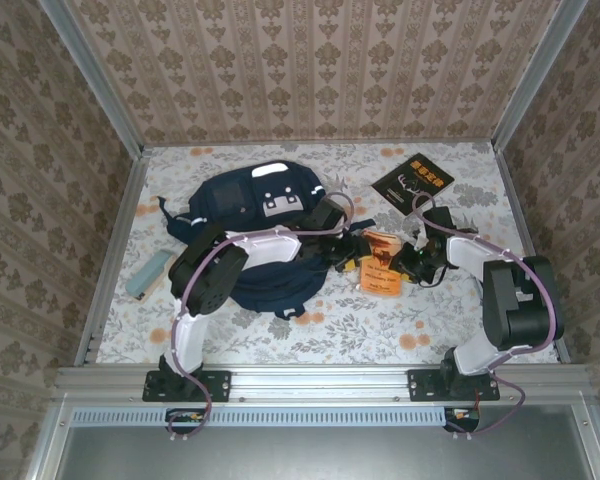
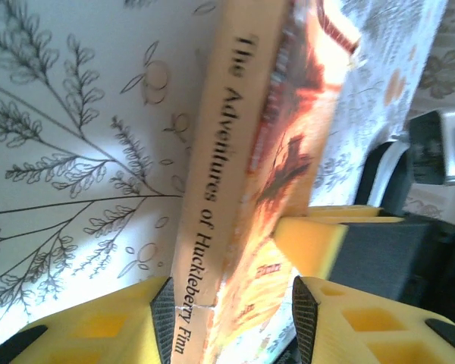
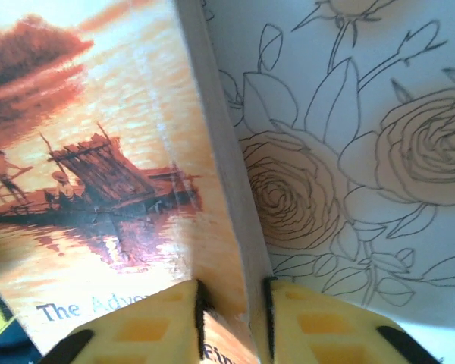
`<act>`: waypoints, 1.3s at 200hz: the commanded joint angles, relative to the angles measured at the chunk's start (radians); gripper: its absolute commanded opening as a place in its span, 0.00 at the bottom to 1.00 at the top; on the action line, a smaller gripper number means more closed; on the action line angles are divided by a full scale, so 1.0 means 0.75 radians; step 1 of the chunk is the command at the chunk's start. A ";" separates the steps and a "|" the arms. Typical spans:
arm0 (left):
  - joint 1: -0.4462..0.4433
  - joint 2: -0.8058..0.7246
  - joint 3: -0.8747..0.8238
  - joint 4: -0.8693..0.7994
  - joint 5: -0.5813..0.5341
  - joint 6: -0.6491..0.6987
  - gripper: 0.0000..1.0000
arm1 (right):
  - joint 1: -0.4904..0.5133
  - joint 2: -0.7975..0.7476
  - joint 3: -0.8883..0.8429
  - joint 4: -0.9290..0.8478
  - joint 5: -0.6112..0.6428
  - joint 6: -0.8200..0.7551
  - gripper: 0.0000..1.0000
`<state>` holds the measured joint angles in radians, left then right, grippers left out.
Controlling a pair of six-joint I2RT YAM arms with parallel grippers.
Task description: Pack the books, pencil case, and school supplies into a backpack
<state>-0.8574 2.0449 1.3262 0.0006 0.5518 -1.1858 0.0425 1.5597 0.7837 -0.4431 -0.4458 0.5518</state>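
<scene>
The orange book [image 1: 382, 265] is tipped up on the table just right of the navy backpack [image 1: 250, 200]. My right gripper [image 1: 408, 262] is shut on its page edge, both pads pressed to the book [image 3: 121, 152] in the right wrist view [image 3: 231, 303]. My left gripper [image 1: 348, 252] straddles the spine end [image 2: 243, 152]. One pad touches the spine and a thin gap shows at the other, so it stands open [image 2: 231, 303]. One of the right gripper's yellow fingers [image 2: 311, 243] lies against the cover. The black book [image 1: 412, 180] lies at the back right. The mint pencil case [image 1: 148, 275] lies at the far left.
The floral tablecloth [image 1: 330, 325] covers the table. Metal rails and patterned walls close in the left [image 1: 110, 250], right [image 1: 525, 230] and back sides. The left arm reaches across the backpack's near side.
</scene>
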 commanded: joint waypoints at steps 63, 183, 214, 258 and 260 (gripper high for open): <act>-0.011 -0.062 0.042 -0.037 0.057 0.088 0.48 | 0.040 -0.182 0.047 -0.040 -0.154 0.022 0.00; 0.181 -0.299 -0.057 -0.220 0.086 0.352 0.95 | 0.009 -0.352 0.055 0.209 -0.545 0.122 0.00; 0.218 -0.322 -0.029 -0.260 0.137 0.398 0.97 | 0.007 -0.359 0.037 0.297 -0.634 0.165 0.00; 0.251 -0.367 -0.071 -0.052 0.331 0.372 0.92 | 0.003 -0.368 0.008 0.419 -0.730 0.233 0.00; 0.251 -0.370 -0.071 -0.048 0.333 0.372 0.91 | 0.003 -0.368 0.007 0.419 -0.732 0.234 0.00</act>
<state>-0.6777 1.8320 1.2865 -0.1242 0.6983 -0.9298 0.0517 1.3209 0.7982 -0.2222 -0.8898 0.6922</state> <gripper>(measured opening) 0.944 0.059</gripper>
